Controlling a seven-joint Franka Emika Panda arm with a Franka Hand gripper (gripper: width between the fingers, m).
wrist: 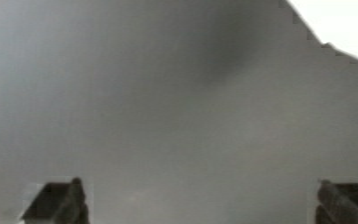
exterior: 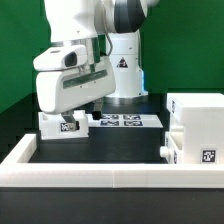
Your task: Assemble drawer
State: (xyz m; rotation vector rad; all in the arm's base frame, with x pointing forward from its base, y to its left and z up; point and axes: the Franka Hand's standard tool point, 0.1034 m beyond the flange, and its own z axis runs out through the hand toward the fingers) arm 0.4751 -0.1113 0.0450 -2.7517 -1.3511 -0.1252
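Observation:
My gripper hangs low at the exterior view's left, just beside a small white open-topped box with a square tag on its front. In the wrist view the gripper is open, its two dark fingertips standing far apart. A blurred grey surface fills the space between them, very close, and I cannot tell whether it touches them. The large white cube casing stands at the exterior view's right with a tag on its front. A small white part sits against its lower left side; what it is I cannot tell.
The marker board lies flat behind the gripper, in front of the robot base. The long low white border wall runs along the front and up the left side. A green backdrop stands behind.

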